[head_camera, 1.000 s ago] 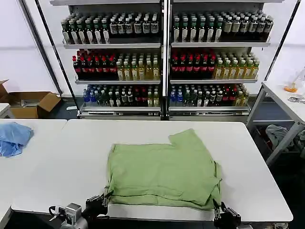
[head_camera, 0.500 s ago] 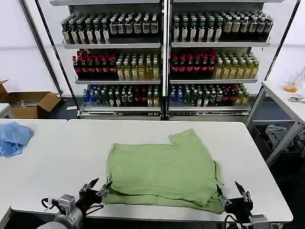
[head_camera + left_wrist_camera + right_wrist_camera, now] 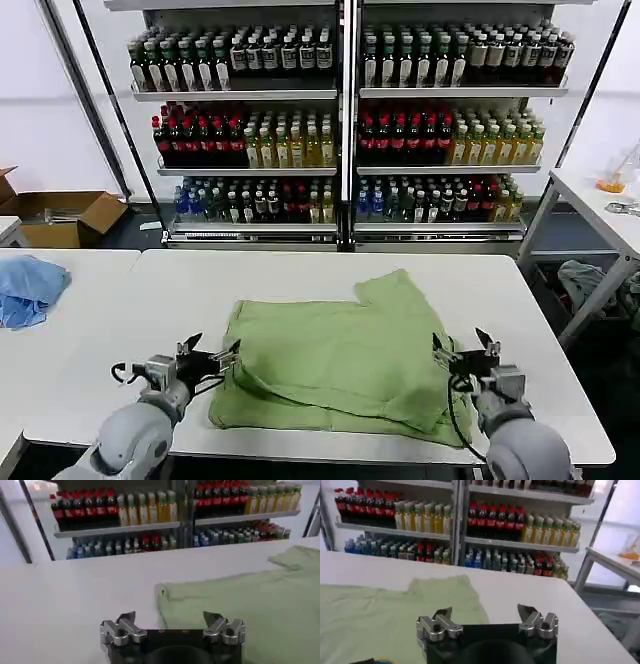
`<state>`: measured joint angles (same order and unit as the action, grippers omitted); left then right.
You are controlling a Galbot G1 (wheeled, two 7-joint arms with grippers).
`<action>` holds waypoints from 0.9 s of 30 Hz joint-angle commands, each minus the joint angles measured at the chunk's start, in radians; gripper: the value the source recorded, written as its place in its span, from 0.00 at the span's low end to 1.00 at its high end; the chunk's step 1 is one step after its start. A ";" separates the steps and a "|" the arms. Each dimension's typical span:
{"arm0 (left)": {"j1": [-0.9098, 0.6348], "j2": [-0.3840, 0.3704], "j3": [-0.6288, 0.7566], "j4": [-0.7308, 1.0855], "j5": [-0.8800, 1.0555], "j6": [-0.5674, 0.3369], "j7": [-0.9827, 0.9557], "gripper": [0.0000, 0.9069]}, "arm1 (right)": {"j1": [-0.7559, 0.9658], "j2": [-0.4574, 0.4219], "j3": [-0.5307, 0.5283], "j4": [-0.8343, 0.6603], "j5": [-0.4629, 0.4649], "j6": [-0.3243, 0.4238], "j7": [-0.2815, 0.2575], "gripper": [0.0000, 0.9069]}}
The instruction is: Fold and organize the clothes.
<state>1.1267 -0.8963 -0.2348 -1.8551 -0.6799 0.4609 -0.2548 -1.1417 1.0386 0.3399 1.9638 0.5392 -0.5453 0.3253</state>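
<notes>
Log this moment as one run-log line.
left hand: open, at shirt's left edge | right hand: open, at shirt's right edge | green shirt: partly folded on white table, ungripped

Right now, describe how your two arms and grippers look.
Both arms have rounded light-grey shells. The left gripper and right gripper each carry two dark pointed fingers on silver metal brackets, mounted on a black base. A thin black cable loops beside the left wrist; another runs down from the right.
</notes>
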 commanded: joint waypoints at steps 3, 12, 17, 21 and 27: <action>-0.377 -0.056 0.216 0.311 -0.017 0.018 -0.016 1.00 | 0.422 0.044 -0.203 -0.355 0.105 -0.030 0.014 1.00; -0.463 -0.086 0.282 0.403 -0.072 0.045 -0.012 1.00 | 0.544 0.113 -0.260 -0.549 0.126 -0.032 0.012 1.00; -0.488 -0.097 0.294 0.448 -0.106 0.053 -0.014 1.00 | 0.572 0.140 -0.272 -0.610 0.121 -0.032 0.012 1.00; -0.498 -0.101 0.304 0.454 -0.115 0.052 -0.012 1.00 | 0.598 0.163 -0.275 -0.665 0.123 -0.032 0.006 1.00; -0.515 -0.112 0.315 0.470 -0.117 0.052 -0.011 1.00 | 0.634 0.194 -0.275 -0.759 0.133 -0.032 -0.007 1.00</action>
<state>0.6710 -0.9967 0.0463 -1.4469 -0.7762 0.5065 -0.2660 -0.5912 1.1935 0.0900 1.3632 0.6591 -0.5746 0.3208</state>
